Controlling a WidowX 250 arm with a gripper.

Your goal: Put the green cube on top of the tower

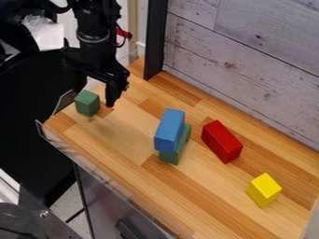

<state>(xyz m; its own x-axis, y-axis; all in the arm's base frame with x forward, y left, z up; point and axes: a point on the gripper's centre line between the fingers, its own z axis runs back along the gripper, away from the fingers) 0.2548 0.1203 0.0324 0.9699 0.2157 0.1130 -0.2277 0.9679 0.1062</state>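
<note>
Hanging over the upper left part of the wooden work surface [128, 140], the black gripper [114, 97] points downward at the end of the black arm [93, 32], which comes into view from the top edge. How far open it is, I cannot tell from this angle. The green cube [87, 103] sits just beside it, on the left side of the view, with a narrow strip of wood showing between the two. Cube is on the wood, near the corner of the surface, one edge turned toward the camera.

Tower stands near the middle of the surface, well apart from the cube. Two pieces: a long blue block [169, 130] on top, a long green block [169, 158] beneath. The upper piece is turned slightly against the lower one, so green shows at the near end and along the right side. The green cube is not on the tower.

Right of the tower in the view, apart from it: a red block [221, 141], lying at a slant on the wood. Farther toward the lower right, a yellow block [264, 190], also on the wood and well apart from the tower.

Surroundings: pale plank wall [249, 60] along the far side of the surface; dark upright post [156, 39] against it, near the upper corner. A clear rim [100, 175] runs along the near left edge. Beyond the arm, a small red item [123, 33], partly hidden.
</note>
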